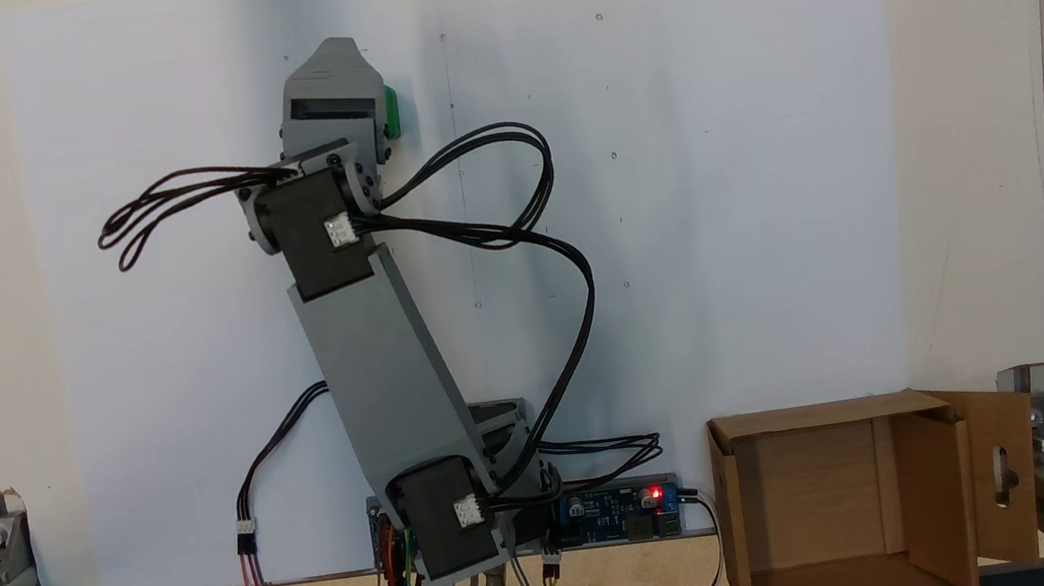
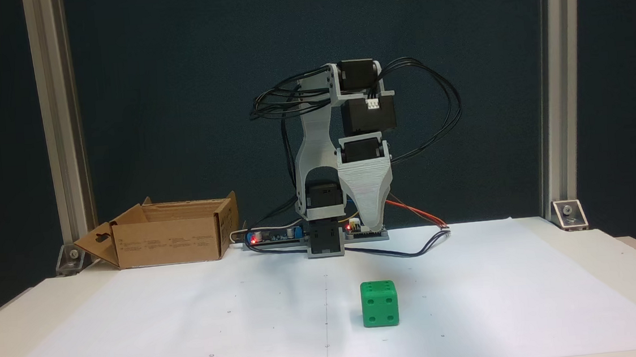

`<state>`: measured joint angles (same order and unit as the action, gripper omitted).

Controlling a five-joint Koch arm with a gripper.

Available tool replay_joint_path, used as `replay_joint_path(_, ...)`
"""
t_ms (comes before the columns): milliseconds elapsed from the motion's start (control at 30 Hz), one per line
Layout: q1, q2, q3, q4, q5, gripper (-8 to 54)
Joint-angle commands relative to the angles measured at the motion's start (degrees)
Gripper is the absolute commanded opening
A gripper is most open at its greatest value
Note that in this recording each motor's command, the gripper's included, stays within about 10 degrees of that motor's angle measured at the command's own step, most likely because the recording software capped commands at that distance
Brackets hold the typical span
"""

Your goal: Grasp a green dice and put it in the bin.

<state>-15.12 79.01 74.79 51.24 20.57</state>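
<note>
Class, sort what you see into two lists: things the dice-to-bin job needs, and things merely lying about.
Needed: green dice; bin, a cardboard box standing open; gripper.
Lying about: circuit board with red lights; loose cables; white paper sheet; metal frame posts.

Fixed view from above: looked straight down on the tabletop (image 1: 772,200), arm base at the bottom edge.
Fixed view from the front: sat low, facing the arm across the tabletop (image 2: 138,340).
Shared: arm, bin (image 1: 842,503) (image 2: 169,235), green dice (image 1: 392,111) (image 2: 379,303).
</note>
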Motion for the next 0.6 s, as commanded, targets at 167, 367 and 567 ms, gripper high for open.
replay_joint_path(167,0.00,0.26,-3.16,-0.97,2.99,43.9)
replay_joint_path(367,0.35,0.35,-3.25,-1.67,2.99,43.9)
replay_joint_path(567,0.70,0.18,-3.16,-1.93,2.90,43.9)
